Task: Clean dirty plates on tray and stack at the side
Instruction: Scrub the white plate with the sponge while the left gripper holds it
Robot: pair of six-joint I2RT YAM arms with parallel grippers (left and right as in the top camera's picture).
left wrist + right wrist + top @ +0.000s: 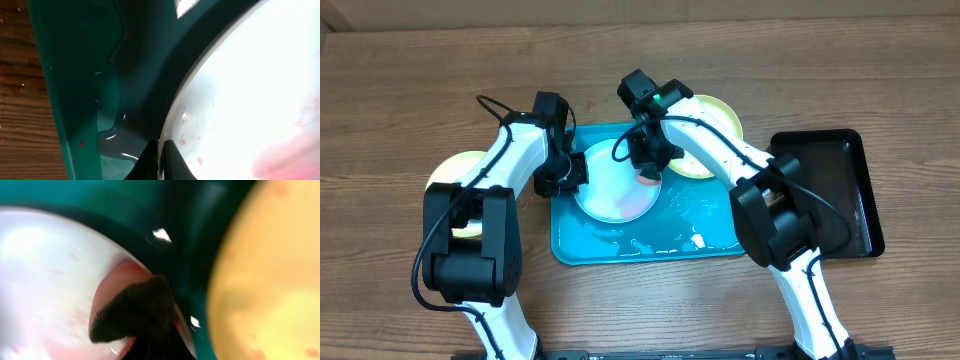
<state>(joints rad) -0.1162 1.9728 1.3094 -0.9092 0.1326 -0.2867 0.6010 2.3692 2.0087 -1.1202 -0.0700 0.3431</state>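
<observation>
A pale blue-white plate (612, 190) with pink-red smears lies on the wet turquoise tray (660, 245). My left gripper (570, 172) is shut on this plate's left rim; in the left wrist view the jaws (161, 152) pinch the rim of the plate (250, 85). My right gripper (647, 162) is shut on a pink sponge (648, 178) with a dark scrub face (132, 312), pressed on the plate's right part (45, 265). One yellow-green plate (715, 135) lies at the tray's back right corner. Another (455, 175) lies on the table at the left, partly hidden by my left arm.
A narrow black tray (830, 195) stands right of the turquoise tray. Water pools on the turquoise tray floor (107, 90). Bare wooden table (420, 70) surrounds both trays. The yellow-green plate fills the right side of the right wrist view (270, 280).
</observation>
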